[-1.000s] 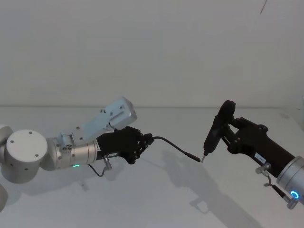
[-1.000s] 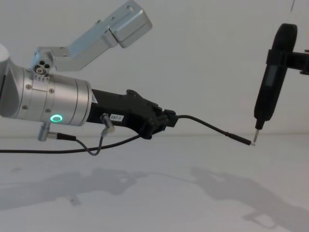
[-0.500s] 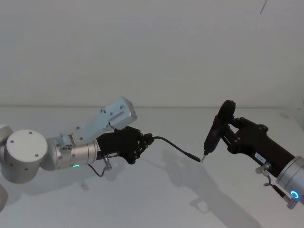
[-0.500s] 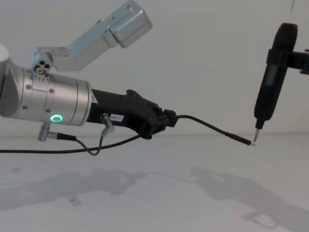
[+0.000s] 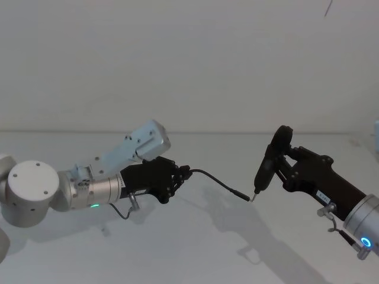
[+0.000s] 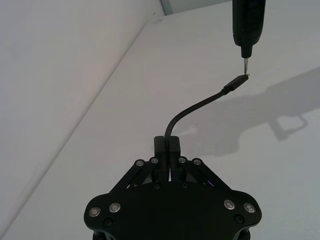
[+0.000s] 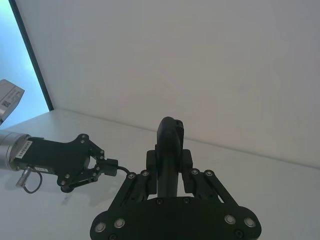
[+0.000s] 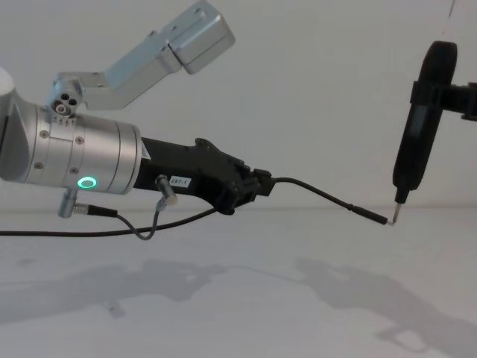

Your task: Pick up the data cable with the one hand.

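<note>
Projecting forward from the left gripper (image 8: 250, 186), the data cable (image 8: 320, 195) is seen to be held off the table (image 5: 195, 248), with its near end clamped between the closed fingers (image 6: 170, 150) of that gripper. In the chest view the cord is observed to leave the fingertips, rise slightly, then slope down toward the robot's right, ending in a slim plug (image 8: 370, 215). Its long axis is therefore judged to run roughly level, from the left gripper toward the right arm, and away from the left wrist.

The right gripper (image 7: 169, 167) is recorded as pressed shut on a dark pen-like tool (image 5: 269, 161), which is held nearly upright with its thin metal tip downward. In the head view that tip is placed just beside the silver end of the plug; in the left wrist view the tip (image 6: 246, 64) is seen directly over the plug end (image 6: 239, 81). Whether the two are touching cannot be told.

The relation on which the coming move depends is judged to be this alignment of plug end and tool tip: the cable lies wholly on the left gripper's side and is already secured by it, so the pick-up is assessed as done. The free length of cord is unsupported between fingers and plug, and some sag or swing should be expected if the left arm is shifted.
</note>
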`<state>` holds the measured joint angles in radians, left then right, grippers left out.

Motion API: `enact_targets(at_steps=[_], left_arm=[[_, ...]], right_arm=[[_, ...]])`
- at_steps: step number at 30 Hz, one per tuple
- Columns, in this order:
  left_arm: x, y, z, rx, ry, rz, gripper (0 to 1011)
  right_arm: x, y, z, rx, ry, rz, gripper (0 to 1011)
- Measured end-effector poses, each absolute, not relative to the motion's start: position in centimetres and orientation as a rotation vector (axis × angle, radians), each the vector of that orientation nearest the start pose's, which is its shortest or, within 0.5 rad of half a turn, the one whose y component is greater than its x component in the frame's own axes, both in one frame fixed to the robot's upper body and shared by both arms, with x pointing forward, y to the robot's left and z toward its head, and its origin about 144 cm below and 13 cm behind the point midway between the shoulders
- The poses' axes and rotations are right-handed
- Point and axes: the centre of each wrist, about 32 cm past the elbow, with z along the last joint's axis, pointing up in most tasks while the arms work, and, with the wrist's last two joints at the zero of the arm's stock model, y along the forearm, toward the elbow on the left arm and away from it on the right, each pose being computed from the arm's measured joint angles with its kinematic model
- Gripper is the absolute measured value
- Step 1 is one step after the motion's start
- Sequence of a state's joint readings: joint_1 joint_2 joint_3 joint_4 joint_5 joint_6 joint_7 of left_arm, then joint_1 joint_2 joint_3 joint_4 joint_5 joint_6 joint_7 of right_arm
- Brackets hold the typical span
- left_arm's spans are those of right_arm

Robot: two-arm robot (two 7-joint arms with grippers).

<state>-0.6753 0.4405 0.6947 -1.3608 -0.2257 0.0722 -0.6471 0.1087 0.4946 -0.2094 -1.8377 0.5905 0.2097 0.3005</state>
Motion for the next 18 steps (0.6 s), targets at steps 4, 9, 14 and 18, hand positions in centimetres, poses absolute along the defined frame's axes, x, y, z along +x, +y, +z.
enact_targets(at_steps=[4, 9, 14, 18], left_arm=[[58.41, 19.83, 126.83, 0.349, -0.357, 0.46, 48], [58.41, 19.83, 126.83, 0.349, -0.357, 0.46, 48], [58.41, 19.83, 126.83, 0.349, -0.357, 0.46, 48], [58.41, 19.83, 126.83, 0.349, -0.357, 0.46, 48]], right_arm=[[46.6, -27.04, 125.36, 0.069, 0.026, -0.939, 279], [46.59, -27.05, 125.34, 0.066, 0.025, -0.94, 279], [46.58, -27.05, 125.33, 0.065, 0.025, -0.94, 279], [46.58, -27.05, 125.32, 0.064, 0.025, -0.941, 279]])
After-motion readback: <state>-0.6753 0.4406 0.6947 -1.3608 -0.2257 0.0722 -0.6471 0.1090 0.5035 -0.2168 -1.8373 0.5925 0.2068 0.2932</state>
